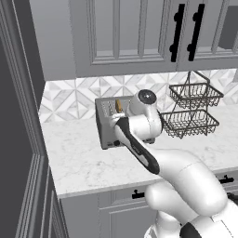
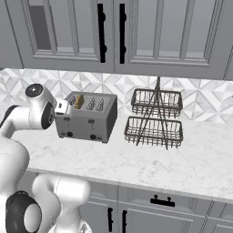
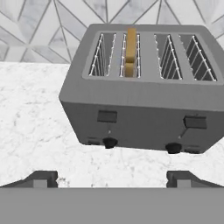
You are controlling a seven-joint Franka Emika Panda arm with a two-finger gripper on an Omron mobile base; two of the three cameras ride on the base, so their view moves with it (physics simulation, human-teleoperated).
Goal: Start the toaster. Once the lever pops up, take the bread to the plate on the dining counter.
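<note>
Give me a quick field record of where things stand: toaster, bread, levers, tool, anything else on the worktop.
toaster: on the marble worktop, front facing the hand camera
bread: standing in the second slot from the left, top edge sticking out
levers: both at the top of their slots
tool: open, short of the toaster front, holding nothing
wire basket stand: right of the toaster

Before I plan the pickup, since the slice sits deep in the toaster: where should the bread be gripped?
Grip the bread by its exposed top edge, coming straight down from above the toaster. It stands upright in the second slot, so the pads should close on its flat faces.
</note>
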